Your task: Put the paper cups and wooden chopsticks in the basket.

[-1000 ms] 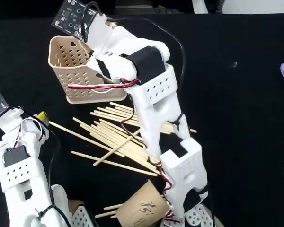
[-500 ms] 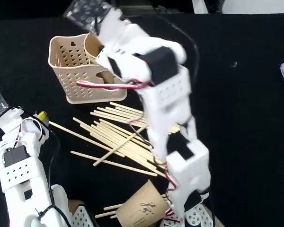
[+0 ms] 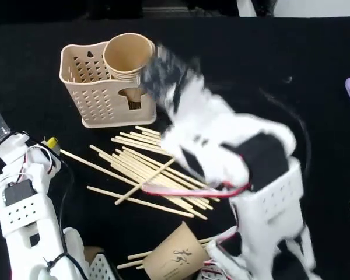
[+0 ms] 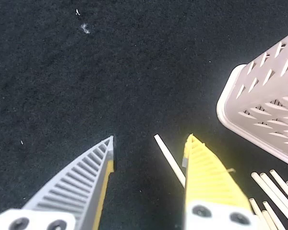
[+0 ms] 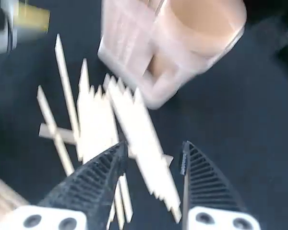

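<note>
Right hand [image 5: 153,146] has pulled clear of the basket [image 3: 102,102] rim, wide and empty; left hand [image 4: 150,139] wide

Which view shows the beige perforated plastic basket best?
The high view: nearly the whole basket is seen from above, with stacked paper cups standing in it. The left wrist view catches just one corner at the frame edge; the right wrist view shows one side and a cup, cut off by the frame.
</note>
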Robot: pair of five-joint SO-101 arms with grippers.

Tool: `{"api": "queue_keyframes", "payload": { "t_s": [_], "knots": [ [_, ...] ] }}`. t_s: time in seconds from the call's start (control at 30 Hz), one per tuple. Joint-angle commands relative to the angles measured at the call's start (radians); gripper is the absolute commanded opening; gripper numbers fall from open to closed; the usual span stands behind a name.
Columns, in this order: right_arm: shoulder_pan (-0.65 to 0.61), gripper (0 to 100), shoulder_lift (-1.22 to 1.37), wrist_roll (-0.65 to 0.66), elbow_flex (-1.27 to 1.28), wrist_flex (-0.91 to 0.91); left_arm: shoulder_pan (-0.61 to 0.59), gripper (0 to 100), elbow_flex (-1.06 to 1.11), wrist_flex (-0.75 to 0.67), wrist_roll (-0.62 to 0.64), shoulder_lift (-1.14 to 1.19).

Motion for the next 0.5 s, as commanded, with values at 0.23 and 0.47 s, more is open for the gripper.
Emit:
{"api": "queue_keyframes", "payload": {
  "t_s": [0.23, 0.47],
  "knots": [
    [0.068, 18.4, -0.461, 0.605, 0.894, -0.126, -0.012, 24, -0.024, -0.018, 0.009, -0.02],
    [0.046, 18.5, -0.363, 0.864, 1.041, -0.129, -0.012, 24, -0.025, -0.018, 0.009, -0.02]
  ]
}}
